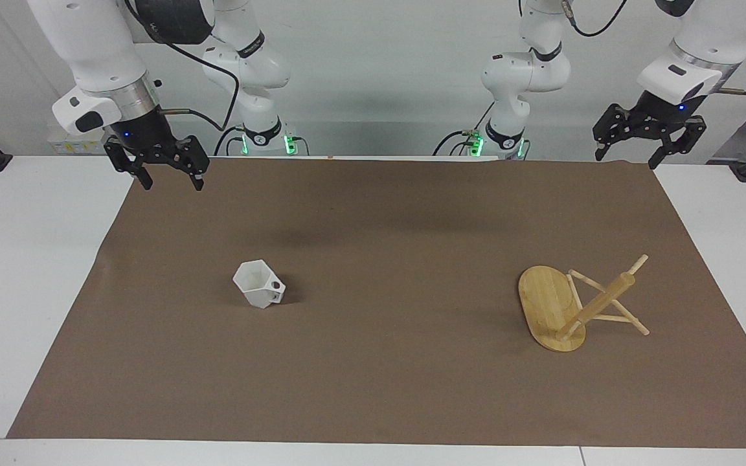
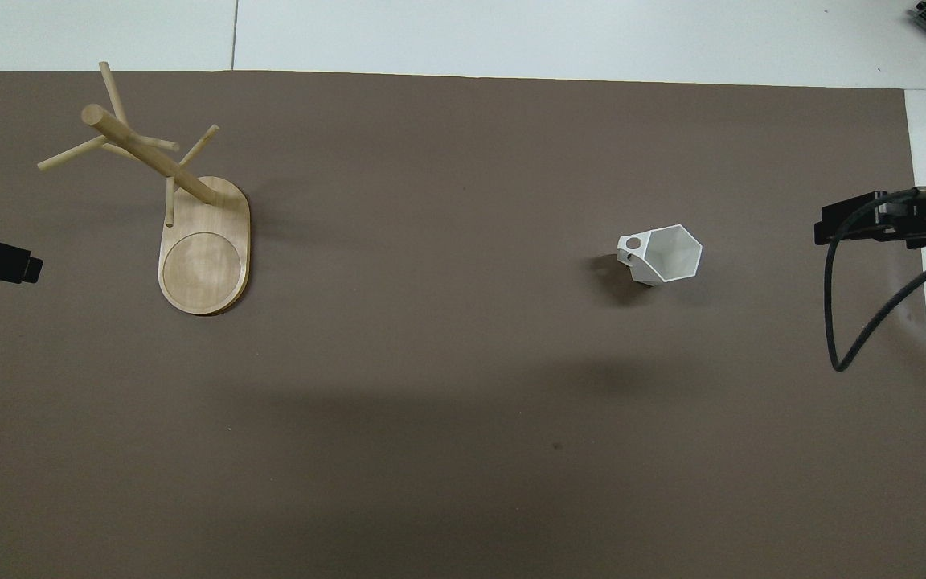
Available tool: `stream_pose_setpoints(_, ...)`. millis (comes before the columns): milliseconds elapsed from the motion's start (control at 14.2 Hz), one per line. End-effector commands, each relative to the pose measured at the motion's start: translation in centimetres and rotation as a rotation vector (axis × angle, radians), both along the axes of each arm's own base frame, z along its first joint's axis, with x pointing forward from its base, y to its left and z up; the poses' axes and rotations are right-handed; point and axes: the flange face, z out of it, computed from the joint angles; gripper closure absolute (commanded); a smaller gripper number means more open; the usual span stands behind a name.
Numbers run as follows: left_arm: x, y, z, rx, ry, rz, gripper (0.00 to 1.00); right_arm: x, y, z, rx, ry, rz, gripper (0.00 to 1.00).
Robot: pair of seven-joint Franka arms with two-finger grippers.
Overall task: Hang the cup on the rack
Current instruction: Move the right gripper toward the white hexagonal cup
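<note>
On the brown mat (image 1: 373, 362) covering the table (image 1: 30, 259), toward the right arm's end, sits the cup (image 1: 258, 284), upright and alone. It is small, matte white and angular, built of flat facets that taper from a hexagonal rim down to a narrower foot; the overhead view looks into its bare white inside. A blocky handle juts from the side turned toward the rack, pierced by a round hole.

Well apart from it, toward the left arm's end, stands the rack (image 1: 551, 310), a light bamboo mug tree. Its flat oval base carries a shallow round recess, and one thick post rises from the end of the base farther from the robots, crossed by thin pegs pointing several ways. No cup hangs on it.

The right gripper (image 1: 166, 178) hangs over the mat's right side, fingers spread wide, holding nothing. The left gripper (image 1: 630, 155) waits over the mat's left side, likewise wide apart and bare.
</note>
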Motion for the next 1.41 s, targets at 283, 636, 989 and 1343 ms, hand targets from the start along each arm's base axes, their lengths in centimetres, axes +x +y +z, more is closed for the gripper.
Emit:
stream_pose_setpoints(283,-0.8,0.3,-0.1,0.005,0.008,0.011,0.00,-0.7,-0.6,0.1,0.009,0.026,0.020,0.00)
stream_pose_setpoints(636,-0.8,0.2,-0.1,0.005,0.008,0.010,0.00,-1.1,-0.5,-2.2,0.007,0.011,0.023,0.00)
stream_pose_setpoints(989,-0.8,0.2,-0.1,0.005,0.008,0.010,0.00,0.6,0.4,-7.5,0.009,-0.040,0.028,0.00)
stream_pose_setpoints(1343,-0.9,0.3,0.1,0.005,0.005,0.011,0.00,3.3,0.9,-13.6,0.023,-0.029,0.027,0.00)
